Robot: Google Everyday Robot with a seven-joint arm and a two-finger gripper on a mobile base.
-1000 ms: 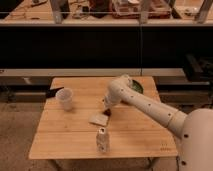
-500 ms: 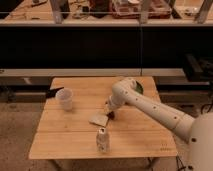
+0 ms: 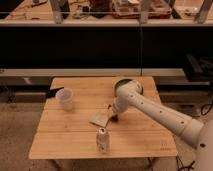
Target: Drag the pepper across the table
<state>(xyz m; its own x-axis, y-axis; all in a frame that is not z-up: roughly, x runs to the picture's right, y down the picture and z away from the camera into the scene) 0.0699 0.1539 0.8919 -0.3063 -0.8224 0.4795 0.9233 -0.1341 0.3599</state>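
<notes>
- Wooden counter [image 3: 70,145] holds a white cup [image 3: 65,98] toward its left.
- Right of the cup: a tan packet [image 3: 100,118], the gripper [image 3: 114,114], jaws unreadable.
- Dark red pepper [image 3: 115,117] at gripper tip, beside packet.
- Can [image 3: 102,140] stands below packet.

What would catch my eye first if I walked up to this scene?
Probably the big white robot arm sweeping in from the right, its pincer low over the middle of the wooden table, beside a flat tan packet. Next, the white cup at the left and the small bottle standing near the front edge.
</notes>
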